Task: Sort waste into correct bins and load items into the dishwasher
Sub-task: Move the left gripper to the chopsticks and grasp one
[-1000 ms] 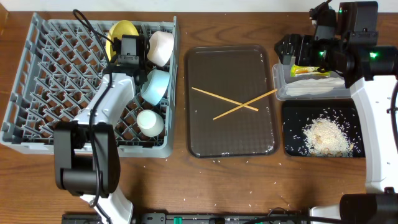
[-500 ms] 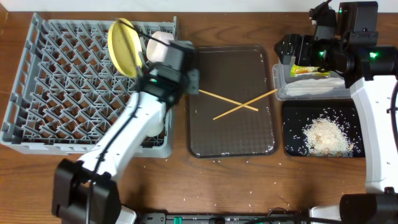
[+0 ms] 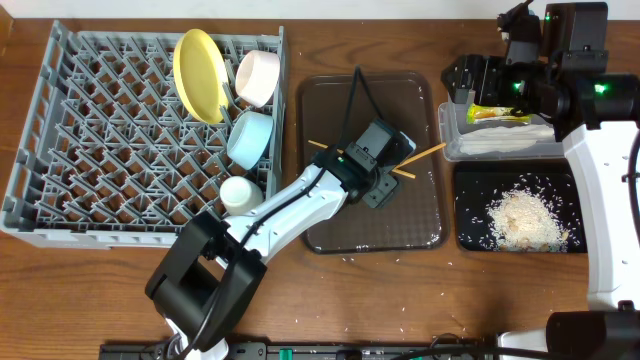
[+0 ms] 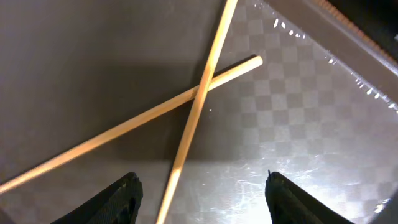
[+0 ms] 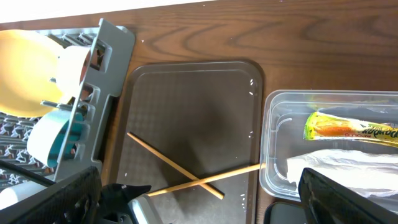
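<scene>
Two wooden chopsticks (image 4: 200, 90) lie crossed on the brown tray (image 3: 330, 220). My left gripper (image 4: 202, 202) hovers open just above them, one stick running between its fingers (image 4: 121, 199); overhead it (image 3: 385, 178) covers the crossing. The grey dishwasher rack (image 3: 100, 140) holds the upright yellow plate (image 3: 198, 75), white bowl (image 3: 256, 77), light blue bowl (image 3: 248, 138) and white cup (image 3: 240, 195). My right gripper (image 5: 199, 205) stays open and empty above the left end of the clear tub (image 3: 500, 150), which holds the wrapper (image 5: 351, 126) and napkin (image 5: 348, 165).
A black tray (image 3: 470, 215) at the right front carries a pile of rice (image 3: 525, 218). The wooden table is bare near its front edge (image 3: 400, 330). The rack's wall (image 5: 112, 43) stands close to the brown tray's left side.
My left arm swung from the rack to the brown tray and its jaws opened. The yellow plate now stands free in the rack. The right arm has not moved.
</scene>
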